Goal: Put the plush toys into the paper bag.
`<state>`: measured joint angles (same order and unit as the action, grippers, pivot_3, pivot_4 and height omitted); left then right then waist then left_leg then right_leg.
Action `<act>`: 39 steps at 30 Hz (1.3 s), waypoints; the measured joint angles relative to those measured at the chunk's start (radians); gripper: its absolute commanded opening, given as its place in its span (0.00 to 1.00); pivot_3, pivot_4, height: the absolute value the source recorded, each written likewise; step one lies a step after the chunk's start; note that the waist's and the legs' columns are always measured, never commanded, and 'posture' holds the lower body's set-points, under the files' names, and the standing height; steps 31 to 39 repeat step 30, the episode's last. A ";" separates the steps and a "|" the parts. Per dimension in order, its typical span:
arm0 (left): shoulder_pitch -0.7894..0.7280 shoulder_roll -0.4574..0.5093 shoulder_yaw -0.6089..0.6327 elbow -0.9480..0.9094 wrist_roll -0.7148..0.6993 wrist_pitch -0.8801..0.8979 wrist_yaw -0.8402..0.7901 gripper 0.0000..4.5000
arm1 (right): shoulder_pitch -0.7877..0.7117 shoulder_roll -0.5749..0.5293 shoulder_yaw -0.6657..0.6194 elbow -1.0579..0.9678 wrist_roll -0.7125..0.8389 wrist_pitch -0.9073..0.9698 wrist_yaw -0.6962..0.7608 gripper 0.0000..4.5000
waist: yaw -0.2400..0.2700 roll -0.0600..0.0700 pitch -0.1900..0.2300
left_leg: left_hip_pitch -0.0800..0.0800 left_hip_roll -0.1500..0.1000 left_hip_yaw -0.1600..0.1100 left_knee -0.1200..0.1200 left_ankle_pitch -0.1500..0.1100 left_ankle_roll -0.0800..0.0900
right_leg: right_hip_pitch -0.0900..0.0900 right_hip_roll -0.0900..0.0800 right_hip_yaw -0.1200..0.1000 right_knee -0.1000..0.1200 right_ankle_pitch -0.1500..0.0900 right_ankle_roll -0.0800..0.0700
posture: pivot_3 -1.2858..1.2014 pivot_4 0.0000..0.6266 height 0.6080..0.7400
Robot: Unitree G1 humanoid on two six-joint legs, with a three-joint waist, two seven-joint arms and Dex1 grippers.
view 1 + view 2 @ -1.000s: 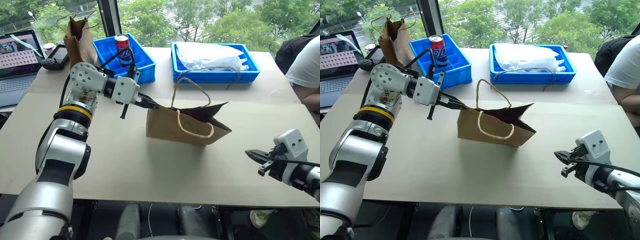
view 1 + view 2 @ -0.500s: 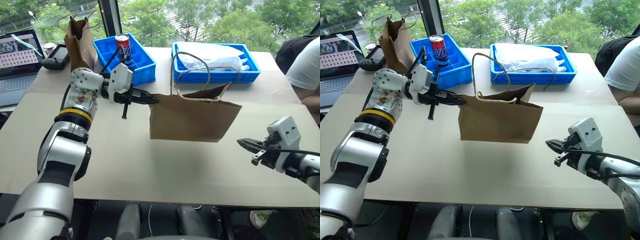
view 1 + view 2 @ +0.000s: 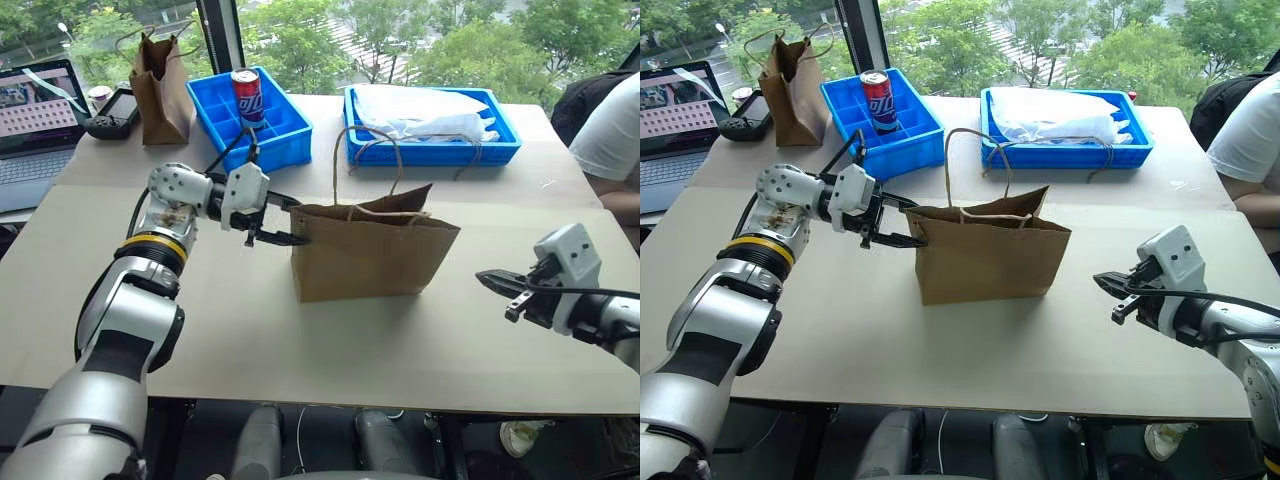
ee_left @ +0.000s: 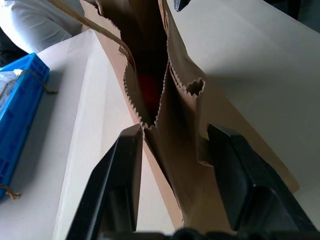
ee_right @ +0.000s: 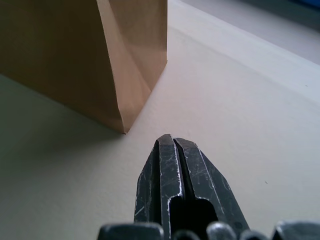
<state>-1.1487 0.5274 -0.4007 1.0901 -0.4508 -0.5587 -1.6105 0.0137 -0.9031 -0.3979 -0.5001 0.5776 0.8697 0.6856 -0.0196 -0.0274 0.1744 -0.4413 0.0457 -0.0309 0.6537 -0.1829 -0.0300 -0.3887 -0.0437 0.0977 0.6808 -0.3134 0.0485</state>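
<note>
The wide brown paper bag (image 3: 365,255) stands upright on the table with its mouth open and its loop handles up. In the left wrist view a red patch of a plush toy (image 4: 150,90) shows deep inside the bag. My left gripper (image 3: 292,222) is open at the bag's left end. Its two fingers (image 4: 125,175) stand apart on either side of the bag's folded rim without pinching it. My right gripper (image 3: 485,278) is shut and empty. It hovers over the table to the right of the bag, pointing at it.
A narrower brown bag (image 3: 160,80) stands at the far left. Beside it is a blue bin (image 3: 285,130) holding a can (image 3: 245,95). A blue tray (image 3: 430,152) with white plastic lies behind the bag. A laptop (image 3: 35,110) is far left, a person's sleeve (image 3: 610,130) far right.
The bag, hanging lifted from my shut left gripper before, now stands on the table. The left gripper has sunk a little and opened. The right gripper stays shut.
</note>
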 measured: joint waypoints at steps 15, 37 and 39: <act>0.238 0.256 0.339 -0.251 -0.076 0.396 0.091 0.99 | -0.006 -0.037 0.028 0.122 -0.043 -0.153 0.152 0.00 | -0.025 0.001 0.000 | 0.001 0.002 0.000 0.000 0.000 0.000 | 0.000 0.000 -0.001 0.002 0.000 0.000 | 0.52 0.24 0.75; 0.949 0.122 0.565 -1.153 -0.106 0.982 0.871 0.99 | 0.046 0.221 -0.029 0.114 -0.077 -0.327 0.016 0.00 | -0.002 0.002 -0.001 | 0.004 0.002 0.000 0.006 0.001 -0.001 | 0.003 0.000 0.000 0.005 0.002 -0.001 | 0.52 0.24 0.75; 0.949 0.122 0.565 -1.153 -0.106 0.982 0.871 0.99 | 0.046 0.221 -0.029 0.114 -0.077 -0.327 0.016 0.00 | -0.002 0.002 -0.001 | 0.004 0.002 0.000 0.006 0.001 -0.001 | 0.003 0.000 0.000 0.005 0.002 -0.001 | 0.52 0.24 0.75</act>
